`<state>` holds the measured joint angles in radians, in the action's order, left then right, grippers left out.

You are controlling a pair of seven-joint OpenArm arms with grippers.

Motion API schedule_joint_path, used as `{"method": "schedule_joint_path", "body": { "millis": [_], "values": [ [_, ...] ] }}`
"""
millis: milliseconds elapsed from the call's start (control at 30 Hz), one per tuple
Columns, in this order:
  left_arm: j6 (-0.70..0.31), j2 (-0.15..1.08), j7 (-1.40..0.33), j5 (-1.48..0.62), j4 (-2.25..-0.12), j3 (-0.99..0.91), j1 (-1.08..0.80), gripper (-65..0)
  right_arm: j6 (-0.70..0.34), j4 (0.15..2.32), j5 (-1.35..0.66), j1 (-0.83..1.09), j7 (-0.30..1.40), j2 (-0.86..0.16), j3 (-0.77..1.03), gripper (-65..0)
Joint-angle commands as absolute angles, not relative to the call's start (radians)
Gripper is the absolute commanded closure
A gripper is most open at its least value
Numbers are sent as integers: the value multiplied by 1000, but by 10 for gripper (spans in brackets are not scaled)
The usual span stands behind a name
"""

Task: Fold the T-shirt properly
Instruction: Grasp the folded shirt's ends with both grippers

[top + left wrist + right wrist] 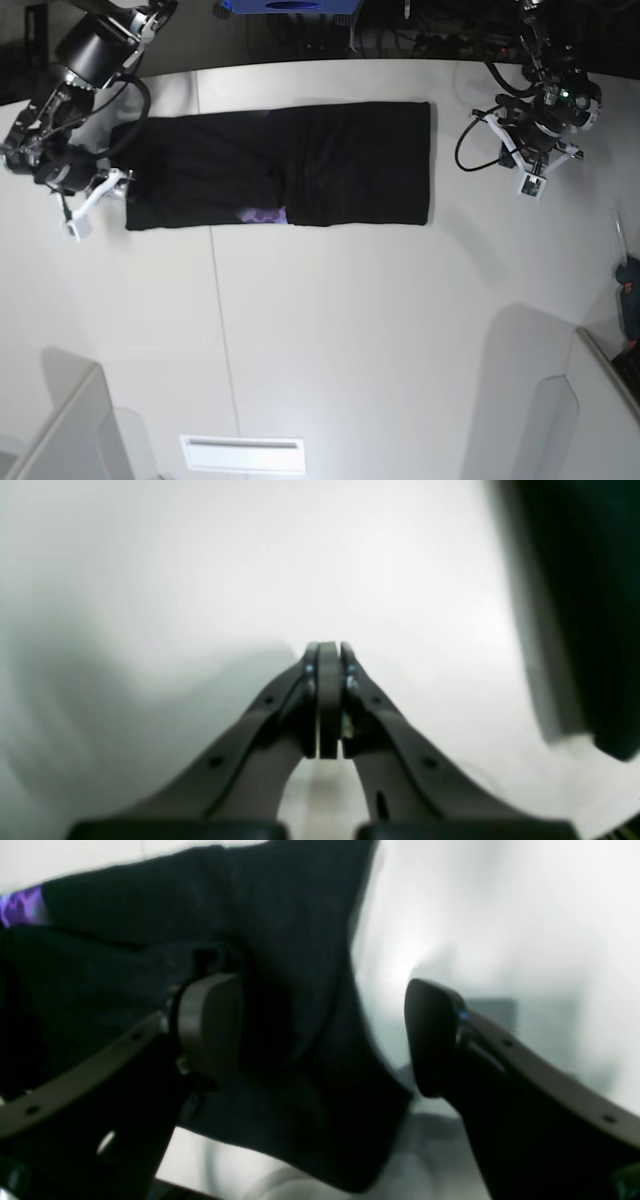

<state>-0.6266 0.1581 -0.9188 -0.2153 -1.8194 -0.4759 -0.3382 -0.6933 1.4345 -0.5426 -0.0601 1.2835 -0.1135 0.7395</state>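
The black T-shirt (280,165) lies flat on the white table (340,330) as a long band, with a bit of purple print (262,214) showing at its front edge. My right gripper (112,185) is at the shirt's left end. In the right wrist view it (320,1035) is open, with the black cloth (290,940) lying under and between its fingers; one finger (210,1025) is over the cloth and the other (430,1035) over bare table. My left gripper (522,170) is off the shirt's right end. In the left wrist view it (327,647) is shut and empty over the table, with the shirt (590,605) at the right edge.
Cables and a blue object (285,5) sit along the table's far edge. A white slotted plate (242,453) lies at the front. Grey panels stand at the front left (60,430) and front right (600,410). A teal tool (628,280) is at the right edge.
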Motion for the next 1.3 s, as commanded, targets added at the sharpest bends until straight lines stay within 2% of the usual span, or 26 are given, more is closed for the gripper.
{"method": "schedule_joint_path", "body": {
  "millis": [0, 300, 700, 867, 967, 1033, 1167, 1267],
  "values": [
    [-628, 159, -881, -222, -1819, -470, -349, 0, -698, 1440, -556, -82, 1274, -133, 740, -473],
    [-628, 147, -851, -220, -1722, -461, -337, 0, -698, 1346, -556, -82, 1300, -124, 739, -473],
    [-622, 105, -851, -209, -1718, -285, -300, 0, -698, 1343, -556, -50, 1339, -96, 739, -473],
    [-621, 93, -851, -208, -1653, -228, -286, 0, -698, 1343, -556, -36, 1339, -96, 737, -473],
    [-579, 93, -849, -208, -1636, -208, -285, 0, -698, 1343, -555, -35, 1340, -97, 736, -471],
    [-572, 93, -849, -209, -1635, -208, -285, 0, -698, 1342, -550, -35, 1331, -104, 707, -425],
    [-572, 96, -849, -209, -1643, -219, -285, 0, -698, 1340, -550, -36, 1328, -104, 679, -272],
    [-570, 101, -849, -209, -1643, -220, -285, 0, -698, 1340, -550, -47, 1325, -104, 679, -207]
  ]
}}
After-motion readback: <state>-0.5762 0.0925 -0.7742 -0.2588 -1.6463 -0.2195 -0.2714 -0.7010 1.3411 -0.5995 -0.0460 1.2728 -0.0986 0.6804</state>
